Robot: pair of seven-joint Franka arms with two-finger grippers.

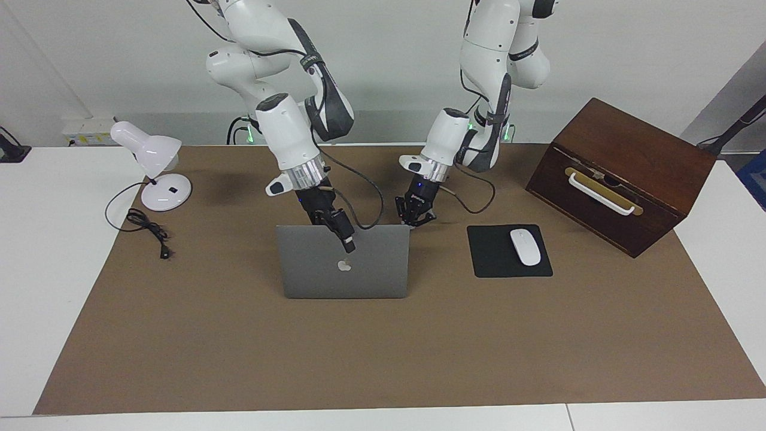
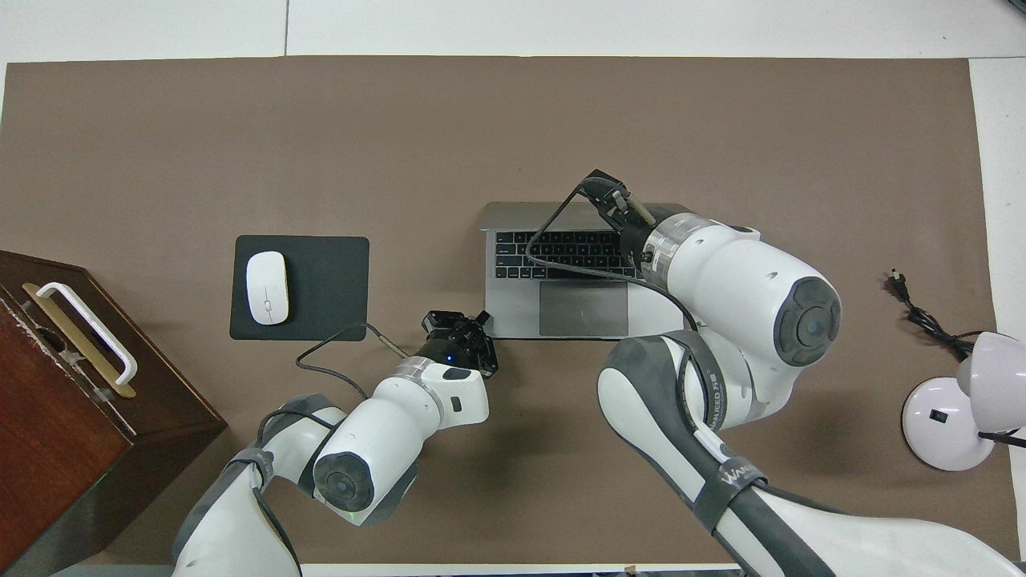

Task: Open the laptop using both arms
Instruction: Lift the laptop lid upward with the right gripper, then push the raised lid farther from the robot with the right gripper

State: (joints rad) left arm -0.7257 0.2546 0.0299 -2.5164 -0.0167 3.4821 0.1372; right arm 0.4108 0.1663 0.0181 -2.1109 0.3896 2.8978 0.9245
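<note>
Brown table mat: laptop (image 1: 344, 269) lid nearly upright. Right gripper (image 1: 346, 240) at lid top edge, fingers state unclear. Left gripper (image 1: 414, 214), fingers together, at base corner.

The laptop (image 1: 344, 269) lid is plain silver-grey with a pale apple logo; its deck (image 2: 513, 308) is grey with black keys and a darker grey trackpad. At 3 o'clock from it in the facing view there's a white mouse (image 1: 525, 246) on a flat black mouse pad (image 1: 497, 263). Dark brown wooden box (image 1: 622, 173), white handle. White lamp (image 1: 152, 161), black cord. Brown table mat (image 1: 383, 353). Arms are glossy white with black grippers.
</note>
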